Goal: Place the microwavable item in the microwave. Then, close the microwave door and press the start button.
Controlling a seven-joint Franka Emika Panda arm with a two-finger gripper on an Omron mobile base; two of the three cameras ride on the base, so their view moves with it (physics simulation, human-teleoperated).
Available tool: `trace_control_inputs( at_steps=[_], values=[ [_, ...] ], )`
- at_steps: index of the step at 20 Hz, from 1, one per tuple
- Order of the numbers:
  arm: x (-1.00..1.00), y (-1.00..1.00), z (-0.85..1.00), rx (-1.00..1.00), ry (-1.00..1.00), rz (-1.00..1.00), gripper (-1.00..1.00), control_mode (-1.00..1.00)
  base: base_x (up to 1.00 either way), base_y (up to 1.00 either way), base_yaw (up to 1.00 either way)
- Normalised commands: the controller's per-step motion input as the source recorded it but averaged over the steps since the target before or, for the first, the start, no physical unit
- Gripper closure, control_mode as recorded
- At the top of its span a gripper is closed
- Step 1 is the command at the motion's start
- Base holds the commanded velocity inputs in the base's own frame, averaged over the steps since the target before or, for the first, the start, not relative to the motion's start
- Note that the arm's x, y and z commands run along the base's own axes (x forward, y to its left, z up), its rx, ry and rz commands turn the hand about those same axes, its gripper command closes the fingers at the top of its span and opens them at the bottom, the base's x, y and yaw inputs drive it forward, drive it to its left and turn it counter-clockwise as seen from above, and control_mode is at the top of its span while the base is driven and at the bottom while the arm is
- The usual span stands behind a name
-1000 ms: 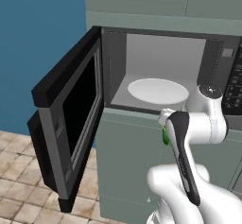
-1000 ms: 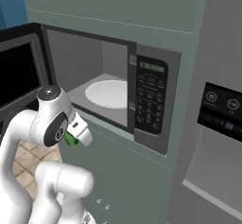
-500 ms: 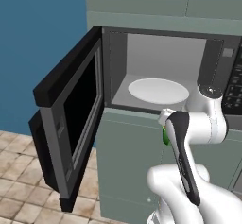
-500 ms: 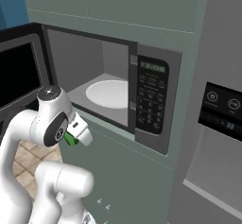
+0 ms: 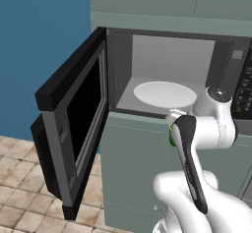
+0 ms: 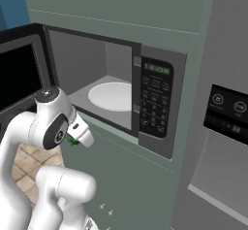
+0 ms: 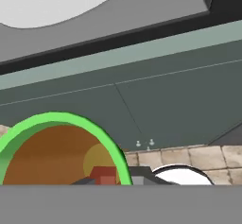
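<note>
Hand view: gripper (image 7: 120, 179) holds green cup (image 7: 61, 150) below the microwave (image 7: 118, 34) sill.

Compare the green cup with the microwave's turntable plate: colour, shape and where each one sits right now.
Colour: the green cup has a bright green rim and brown contents; the turntable plate is plain white.
Shape: the cup is a hollow vessel; the plate is a flat disc.
Place: the cup is up at the robot's hand, outside and below the microwave opening; the plate lies on the grey floor inside it.
Both are round.
</note>
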Motion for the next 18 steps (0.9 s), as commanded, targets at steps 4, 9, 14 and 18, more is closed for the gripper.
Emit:
trace_control_inputs(
  at_steps=[4, 9, 14, 18],
  values=[
    [0.45, 0.00, 0.78, 0.00, -0.17, -0.33, 1.00, -1.00, 0.00, 0.00, 0.00],
    [0.61, -0.06, 0.70, 0.00, -0.06, -0.32, 1.00, -1.00, 0.00, 0.00, 0.00],
    [0.71, -0.12, 0.13, 0.02, -0.03, -0.18, 1.00, -1.00, 0.00, 0.00, 0.00],
    [0.90, 0.00, -0.08, 0.02, 0.00, -0.01, 1.00, -1.00, 0.00, 0.00, 0.00]
  ],
)
